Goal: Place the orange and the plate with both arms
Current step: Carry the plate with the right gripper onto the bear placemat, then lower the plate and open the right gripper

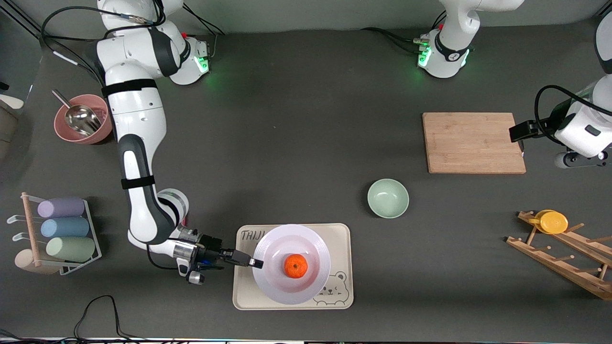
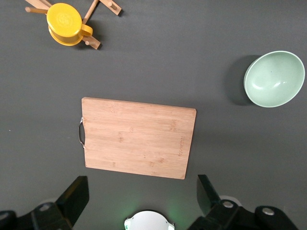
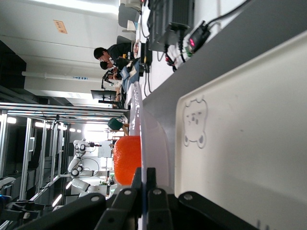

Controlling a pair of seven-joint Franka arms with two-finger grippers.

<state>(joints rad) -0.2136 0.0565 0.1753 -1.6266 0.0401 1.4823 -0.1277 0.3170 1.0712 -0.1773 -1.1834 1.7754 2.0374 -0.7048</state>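
The white plate (image 1: 275, 267) is over the cream bear tray (image 1: 342, 239), near the front camera. The orange (image 1: 296, 266) sits in the plate's middle. My right gripper (image 1: 256, 263) is shut on the plate's rim at the edge toward the right arm's end. The right wrist view shows its fingers (image 3: 152, 178) pinching the plate (image 3: 156, 139) edge-on, with the orange (image 3: 127, 160) on it and the tray (image 3: 249, 124) beside it. The plate is lifted above the tray. My left gripper (image 2: 141, 196) is open and empty, up above the cutting board (image 2: 136, 139), waiting.
A pale green bowl (image 1: 387, 198) stands between the tray and the wooden cutting board (image 1: 473, 142). A yellow cup (image 1: 552, 221) hangs on a wooden rack (image 1: 564, 260) at the left arm's end. A pink bowl with a scoop (image 1: 81, 119) and a cup rack (image 1: 60, 234) stand at the right arm's end.
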